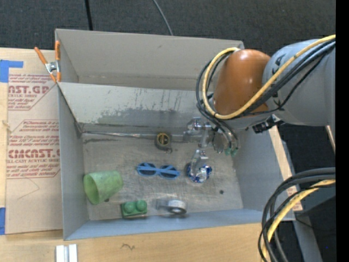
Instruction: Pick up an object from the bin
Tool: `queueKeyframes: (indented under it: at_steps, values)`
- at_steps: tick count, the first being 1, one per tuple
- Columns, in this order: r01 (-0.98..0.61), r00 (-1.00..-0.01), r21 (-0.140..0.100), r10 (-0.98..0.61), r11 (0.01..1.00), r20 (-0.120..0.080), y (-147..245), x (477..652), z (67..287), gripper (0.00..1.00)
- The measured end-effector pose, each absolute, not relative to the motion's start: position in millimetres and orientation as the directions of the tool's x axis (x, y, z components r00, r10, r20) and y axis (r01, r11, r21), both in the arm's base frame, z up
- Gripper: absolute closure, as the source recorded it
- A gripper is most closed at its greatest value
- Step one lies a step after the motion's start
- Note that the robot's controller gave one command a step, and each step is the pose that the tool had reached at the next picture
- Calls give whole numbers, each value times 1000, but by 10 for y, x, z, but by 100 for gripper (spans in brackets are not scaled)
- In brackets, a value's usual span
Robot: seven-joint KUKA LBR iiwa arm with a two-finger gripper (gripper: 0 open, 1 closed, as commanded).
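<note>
Steeply bent, the arm [242, 83] hangs above a crumpled blue-white object [199, 172].

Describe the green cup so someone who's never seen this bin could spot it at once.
In the grey metal bin, look at the floor's end farthest from the arm. A pale green plastic cup lies there on its side. It is bigger than the small green block beside it, and tapered.

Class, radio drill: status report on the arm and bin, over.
Gripper low, right part of grey metal bin, over small blue-and-white crumpled object. Hold unconfirmed. Blue plastic glasses close beside it, not touching.
</note>
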State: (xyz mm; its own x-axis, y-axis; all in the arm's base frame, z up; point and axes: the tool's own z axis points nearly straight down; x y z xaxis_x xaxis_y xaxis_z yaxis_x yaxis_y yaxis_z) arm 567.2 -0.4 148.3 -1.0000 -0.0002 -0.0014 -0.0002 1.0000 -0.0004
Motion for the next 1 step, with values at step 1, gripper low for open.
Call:
queueKeyframes:
  at_steps: [1]
  values:
    - [-122, -992, 1, -122, 992, 0, 280, 5564, 722, 0]
